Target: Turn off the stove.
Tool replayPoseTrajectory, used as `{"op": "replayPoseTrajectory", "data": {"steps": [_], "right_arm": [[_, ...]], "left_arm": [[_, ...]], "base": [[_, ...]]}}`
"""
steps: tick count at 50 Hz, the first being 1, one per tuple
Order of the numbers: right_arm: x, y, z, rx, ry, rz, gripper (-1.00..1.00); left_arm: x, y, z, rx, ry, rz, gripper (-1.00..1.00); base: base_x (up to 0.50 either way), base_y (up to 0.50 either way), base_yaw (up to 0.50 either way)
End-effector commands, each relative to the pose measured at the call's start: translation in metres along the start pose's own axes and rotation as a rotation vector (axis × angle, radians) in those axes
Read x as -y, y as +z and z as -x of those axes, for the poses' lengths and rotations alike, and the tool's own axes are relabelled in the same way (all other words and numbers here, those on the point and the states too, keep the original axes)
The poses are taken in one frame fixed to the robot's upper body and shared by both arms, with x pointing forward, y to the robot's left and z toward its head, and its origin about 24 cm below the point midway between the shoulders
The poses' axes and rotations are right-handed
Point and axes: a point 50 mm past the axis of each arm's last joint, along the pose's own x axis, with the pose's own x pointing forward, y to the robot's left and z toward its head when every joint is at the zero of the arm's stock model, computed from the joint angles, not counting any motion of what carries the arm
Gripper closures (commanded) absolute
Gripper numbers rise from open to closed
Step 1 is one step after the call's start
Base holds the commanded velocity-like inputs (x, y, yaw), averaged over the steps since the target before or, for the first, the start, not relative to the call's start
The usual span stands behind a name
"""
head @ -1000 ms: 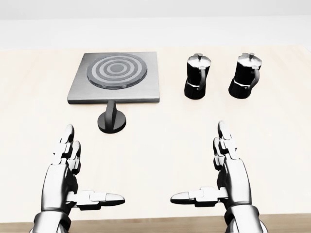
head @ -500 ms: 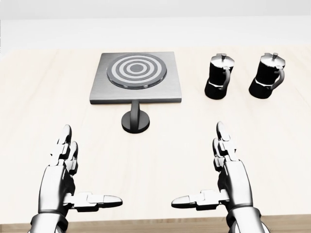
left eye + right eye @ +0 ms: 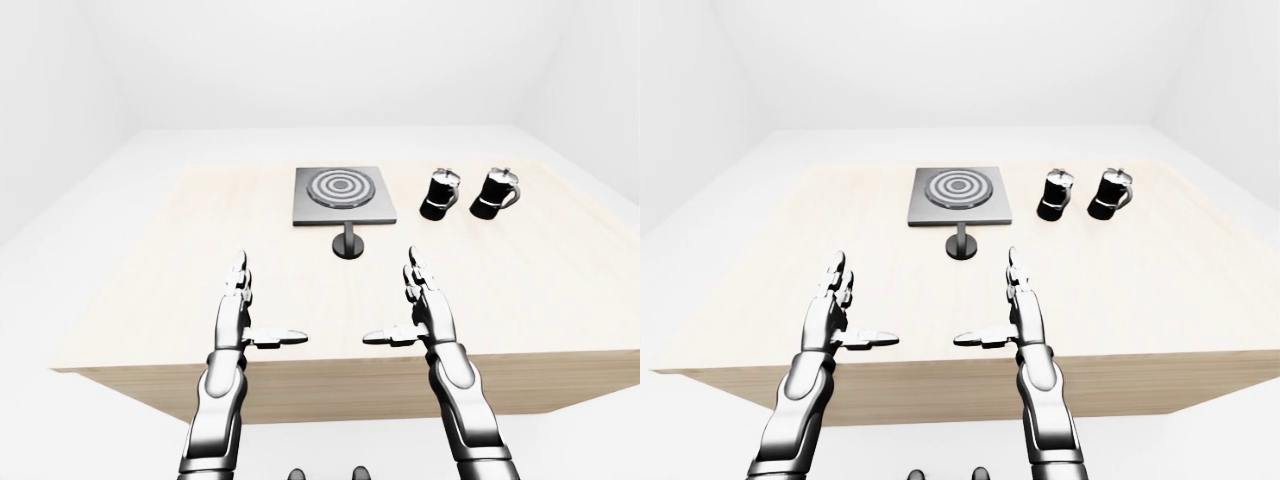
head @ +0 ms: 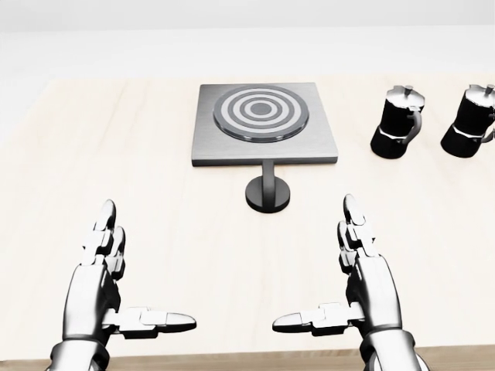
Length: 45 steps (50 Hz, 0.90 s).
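A grey square stove (image 4: 224, 147) with a ringed burner (image 4: 261, 111) lies on the wooden table (image 4: 116, 170) at the top middle of the head view. Its black round knob (image 4: 267, 192) stands on the table just below the stove's lower edge. My left hand (image 4: 116, 286) hovers open at the lower left, fingers straight and thumb pointing inward. At the lower right my right hand (image 4: 344, 282) mirrors it, open. Both hands are well below the knob and hold nothing.
Two black moka pots (image 4: 397, 123) (image 4: 471, 121) stand to the right of the stove, the second at the view's right edge. The table's near edge (image 3: 330, 375) runs just under my wrists. White floor and walls surround the table.
The whole picture has shifted right: the camera moved left, so stove, knob and pots slid rightward in view. My hands keep the same open pose.
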Motion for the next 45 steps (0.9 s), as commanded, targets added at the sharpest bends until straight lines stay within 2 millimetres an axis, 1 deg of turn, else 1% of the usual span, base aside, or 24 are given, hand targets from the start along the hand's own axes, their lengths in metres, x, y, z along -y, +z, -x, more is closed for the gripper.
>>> {"op": "replayPoseTrajectory", "data": {"steps": [1, 4, 6, 25, 38, 45], "right_arm": [[0.0007, -0.0002, -0.0007, -0.001, -0.007, 0.004, -1.0], [0.0002, 0.001, 0.0002, 0.002, -0.005, 0.007, -1.0], [-0.0026, 0.0, 0.0003, 0.009, 0.01, 0.028, -1.0], [-0.002, -0.0006, -0.0002, 0.009, 0.01, 0.019, -1.0], [-0.0027, -0.0006, -0.0002, 0.006, 0.012, 0.022, -1.0], [-0.0032, 0.0009, 0.0005, 0.014, 0.012, 0.025, -1.0]], "left_arm": [[0.001, -0.002, -0.0006, -0.009, -0.002, -0.012, -1.0], [0.0012, -0.0015, -0.0004, -0.007, -0.002, -0.013, -1.0], [0.0005, 0.0015, 0.001, 0.012, 0.0, -0.005, -1.0], [0.0002, -0.0002, 0.0003, 0.01, 0.0, -0.007, -1.0], [0.0005, 0.0017, 0.0009, 0.009, 0.0, -0.006, -1.0], [0.0001, 0.0018, 0.001, 0.012, 0.0, -0.005, -1.0]], "base": [[0.0, 0.0, 0.0], [0.0, 0.0, 0.0], [0.5, -0.02, 0.0], [0.5, -0.04, 0.0], [0.47, -0.31, 0.0], [0.33, -0.36, 0.0]]}}
